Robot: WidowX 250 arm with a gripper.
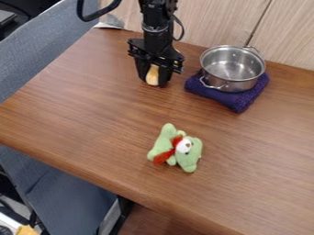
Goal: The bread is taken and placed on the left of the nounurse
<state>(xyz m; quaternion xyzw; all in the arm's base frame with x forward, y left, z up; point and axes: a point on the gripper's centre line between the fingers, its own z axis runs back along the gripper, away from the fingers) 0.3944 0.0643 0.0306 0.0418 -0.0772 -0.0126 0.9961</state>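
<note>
Item one: gripper [153, 81], black, at twelve o'clock on the table, hanging fingers downward. State: its two fingers stand on either side of the bread and appear clamped on it.

Item two: bread [153, 75], pale golden, upright between the fingers, low over the table. Whether its lower end touches the wood cannot be told.

Item three: pot [232, 69], steel, two-handled, uncovered, at three o'clock from the bread, well apart. It sits on a folded purple cloth [238, 102].

Item four: stuffed toy [194, 153], green with a red scarf, lying on the table just short of six o'clock from the bread, well apart; presumably the task's "nounurse".

Item five: table [80, 110], brown wood, beneath all the above.

Progress: roughly halfway. The taking looks done; the placing is not. Outstanding: carriage toward six o'clock, setting down at the toy's nine o'clock side, taken as the viewer's left, and release.
</note>
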